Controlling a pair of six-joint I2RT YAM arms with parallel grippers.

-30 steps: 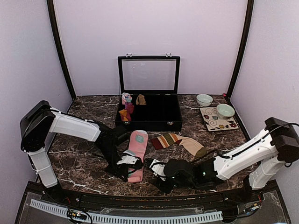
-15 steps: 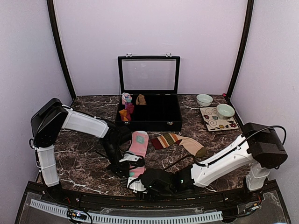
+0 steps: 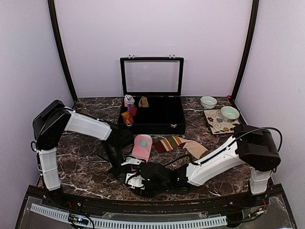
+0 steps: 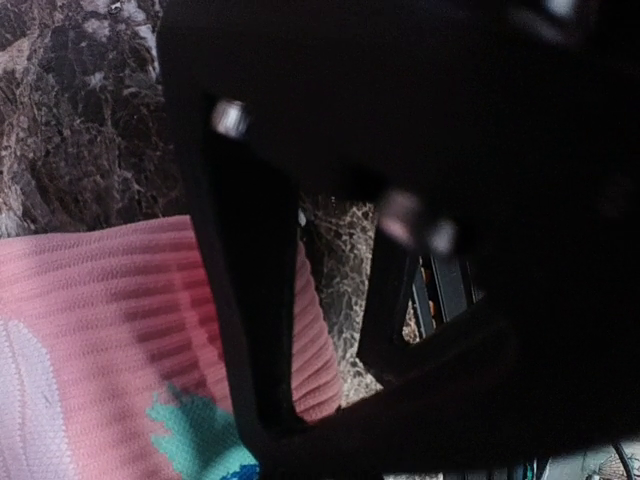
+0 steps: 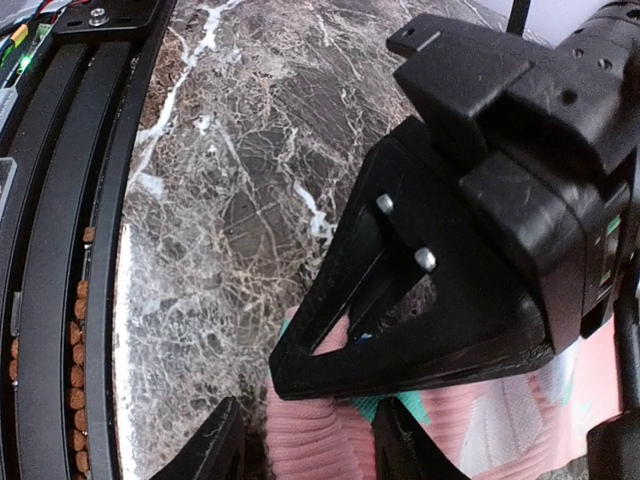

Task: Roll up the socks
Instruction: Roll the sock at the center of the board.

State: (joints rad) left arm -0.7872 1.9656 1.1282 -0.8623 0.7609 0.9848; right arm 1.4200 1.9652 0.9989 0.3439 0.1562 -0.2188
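Top external shows neither long sock rolled yet. The pink sock (image 3: 142, 145) lies flat, running from the middle of the bench towards the near edge, and the striped sock (image 3: 183, 144) is spread out just to its right.

Both my hands meet at the pink sock's near end. My right hand (image 5: 308, 445) has its fingers apart, astride that end. My left hand (image 3: 127, 164) presses on the sock there, but its wrist view is too dark for me to tell whether it is closed. The end may be bunching up for a first turn, so I'd say nearly everything is left to do.

The bench (image 3: 81, 162) is dark veined marble with lilac walls around it. An open case (image 3: 157, 117) sits at the back edge, and two bowls (image 3: 208, 101) and a plate (image 3: 221, 125) are in the back right corner.
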